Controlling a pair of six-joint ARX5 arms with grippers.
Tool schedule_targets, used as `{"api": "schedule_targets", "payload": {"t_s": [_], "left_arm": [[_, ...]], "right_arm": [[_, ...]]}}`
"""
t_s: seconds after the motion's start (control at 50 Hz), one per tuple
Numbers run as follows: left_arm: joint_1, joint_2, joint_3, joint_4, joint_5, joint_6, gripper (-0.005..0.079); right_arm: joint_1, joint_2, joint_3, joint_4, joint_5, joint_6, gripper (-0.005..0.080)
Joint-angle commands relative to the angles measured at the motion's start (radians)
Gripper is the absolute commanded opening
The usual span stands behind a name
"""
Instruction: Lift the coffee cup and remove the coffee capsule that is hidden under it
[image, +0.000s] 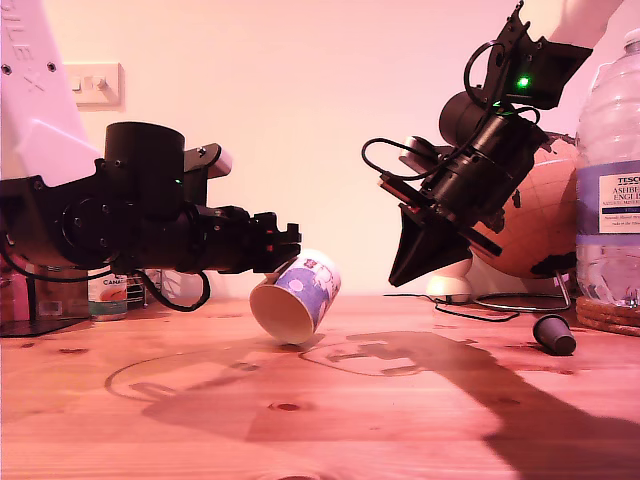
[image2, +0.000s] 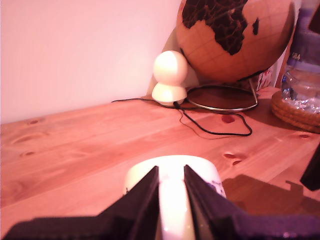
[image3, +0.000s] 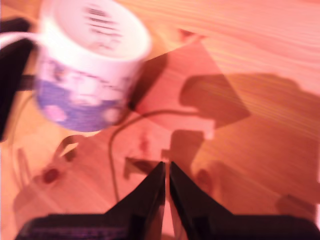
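Observation:
The coffee cup (image: 300, 293) is white with a blue-purple band. It hangs tilted just over the wooden table (image: 320, 420), its mouth turned down towards the front. My first gripper (image: 288, 248), reaching in from the exterior view's left, is shut on it; in the first wrist view its fingertips (image2: 171, 172) pinch the cup (image2: 172, 200). My second gripper (image: 397, 278) hangs shut and empty to the exterior view's right of the cup, above the table; its wrist view shows its fingertips (image3: 166, 166) closed and the cup (image3: 87, 65) beyond. The dark coffee capsule (image: 553, 334) lies on the table at the exterior view's right.
A globe (image: 540, 220) on a wire stand, a white round object (image2: 170, 77) with a black cable (image2: 215, 131), and a water bottle (image: 610, 170) on a cork mat stand at the back on the exterior view's right. A labelled tin (image: 108, 295) stands behind the first arm.

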Motion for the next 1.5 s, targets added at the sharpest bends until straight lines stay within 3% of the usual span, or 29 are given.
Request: {"api": "schedule_targets", "payload": {"t_s": [0.0,0.54,0.78,1.48], "left_arm": [[0.001,0.018,0.019,0.016,0.005,-0.002,-0.002],[0.007,0.018,0.019,-0.025,0.004,-0.006,-0.002],[0.021,0.018,0.019,0.026,0.029,-0.037,-0.002],[0.032,0.018,0.019,0.035,0.045,-0.162,-0.0021]], "right_arm": [[0.02,0.012,0.011,0.007,-0.005,-0.003,-0.0013],[0.156,0.024,0.011,0.039,-0.056,-0.004,-0.0013],[0.154,0.061,0.009,0.059,-0.12,-0.044,-0.0013],[0.152,0.145,0.001,0.266,-0.138,-0.055,-0.0013]]}}
